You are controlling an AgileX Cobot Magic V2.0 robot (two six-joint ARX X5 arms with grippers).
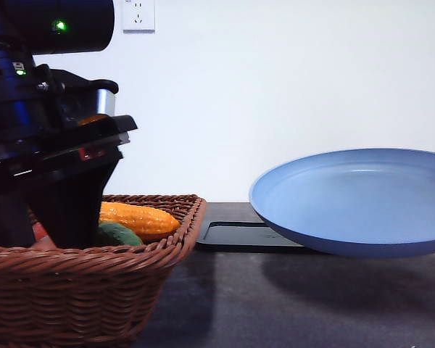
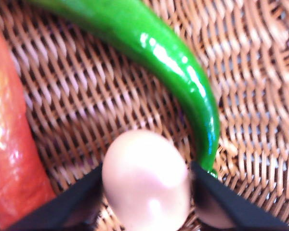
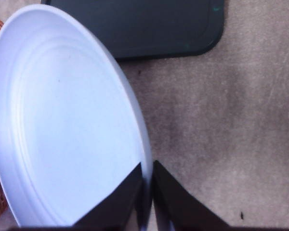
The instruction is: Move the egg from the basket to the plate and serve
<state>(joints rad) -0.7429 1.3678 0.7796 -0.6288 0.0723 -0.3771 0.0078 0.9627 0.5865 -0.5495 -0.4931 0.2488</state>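
Down inside the basket (image 1: 94, 283), at the left of the front view: left arm (image 1: 51, 159), black, two green indicator lights lit on its housing. In the left wrist view, left gripper (image 2: 147, 185) with dark fingers (image 2: 72, 204) pressed against both sides of the egg (image 2: 147, 180), pale pinkish and smooth, just above the woven basket floor (image 2: 111, 96). Just beside the egg, a glossy green chili pepper (image 2: 168, 62) curving past it; on the other side, a red-orange vegetable (image 2: 12, 159) along the frame edge. From the front, inside the basket as well, an orange bumpy vegetable (image 1: 141, 217) and a dark green one (image 1: 119, 234) beside it. Off the table (image 1: 312, 304) at the right, tilted slightly: blue plate (image 1: 355, 199), shadow on the dark surface beneath. In the right wrist view, right gripper (image 3: 147, 185) pinching the plate rim (image 3: 142, 144), one finger on each face of the edge. Behind the plate, flat black tray (image 1: 235, 235) on the table; white wall socket (image 1: 138, 14) high on the wall. No brand, label or readable writing anywhere.
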